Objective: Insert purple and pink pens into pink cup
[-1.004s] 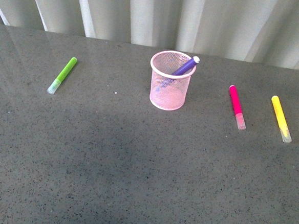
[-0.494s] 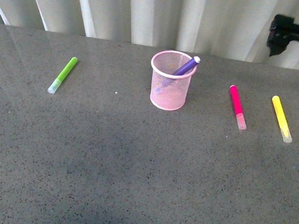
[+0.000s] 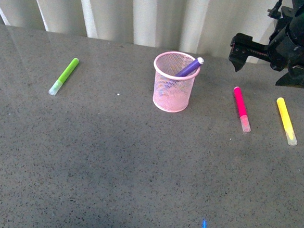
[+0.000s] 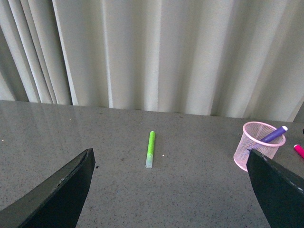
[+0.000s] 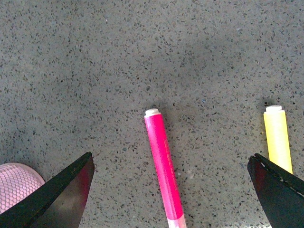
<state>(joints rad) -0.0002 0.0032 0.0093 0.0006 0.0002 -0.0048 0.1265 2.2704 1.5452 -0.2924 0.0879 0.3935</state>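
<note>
The pink cup (image 3: 172,89) stands upright near the table's middle back. The purple pen (image 3: 189,67) leans inside it, its tip over the rim. To the right of the cup the pink pen (image 3: 241,107) lies flat on the table. My right gripper (image 3: 268,62) hovers open above and just behind that pen. In the right wrist view the pink pen (image 5: 164,171) lies between the spread fingers of the right gripper (image 5: 171,161), untouched. My left gripper (image 4: 171,159) is open and empty. From it I see the pink cup (image 4: 259,152) and purple pen (image 4: 274,135) off to one side.
A yellow marker (image 3: 285,119) lies right of the pink pen, close to my right gripper's outer finger. A lime-green marker (image 3: 64,75) lies far left. Pale curtains (image 3: 148,14) hang behind the dark speckled table (image 3: 137,170).
My right arm has come into the front view from the upper right and moved left and down over the pink pen. The pens and the cup have not moved.
</note>
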